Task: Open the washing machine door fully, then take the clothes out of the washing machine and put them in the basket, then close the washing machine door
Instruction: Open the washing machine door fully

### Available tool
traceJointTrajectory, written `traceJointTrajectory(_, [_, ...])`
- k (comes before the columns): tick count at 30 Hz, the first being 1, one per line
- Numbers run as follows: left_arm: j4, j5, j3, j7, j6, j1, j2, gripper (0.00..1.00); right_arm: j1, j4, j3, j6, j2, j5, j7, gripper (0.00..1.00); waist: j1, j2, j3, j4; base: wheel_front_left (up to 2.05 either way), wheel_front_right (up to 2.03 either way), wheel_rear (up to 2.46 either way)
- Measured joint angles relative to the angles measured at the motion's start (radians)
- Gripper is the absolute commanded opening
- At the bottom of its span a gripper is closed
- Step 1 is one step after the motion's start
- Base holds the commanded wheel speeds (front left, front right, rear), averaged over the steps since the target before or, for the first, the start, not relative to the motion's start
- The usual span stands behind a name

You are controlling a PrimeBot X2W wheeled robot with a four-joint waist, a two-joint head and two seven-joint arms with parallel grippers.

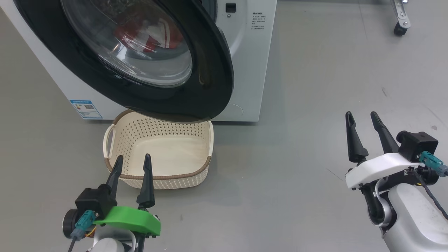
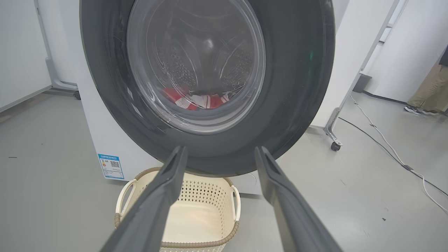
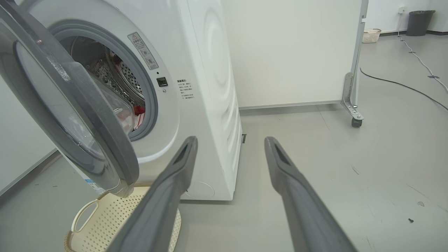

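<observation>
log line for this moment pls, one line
washing machine door: partly open | clothes: inside washing machine | basket: empty, under door | left gripper: open, free | right gripper: open, free

The washing machine (image 1: 252, 70) has a blue label (image 1: 85, 109) with a square code. Its words are too tiny to read.

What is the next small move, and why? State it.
Probably bring the right gripper to the free edge of the washing machine door and swing it wider: it stands only partly open, overhanging the basket, and the clothes lie in the drum.
</observation>
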Motion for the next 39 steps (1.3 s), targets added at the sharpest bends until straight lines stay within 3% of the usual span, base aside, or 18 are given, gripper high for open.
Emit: traceJointTrajectory(39, [-0.009, 0.000, 0.005, 0.000, -0.001, 0.004, 0.000, 1.00, 0.082, -0.105, -0.073, -0.007, 0.032, -0.086, 0.000, 1.00, 0.0000, 0.0000, 0.013, 0.012, 0.00, 0.00, 0.00])
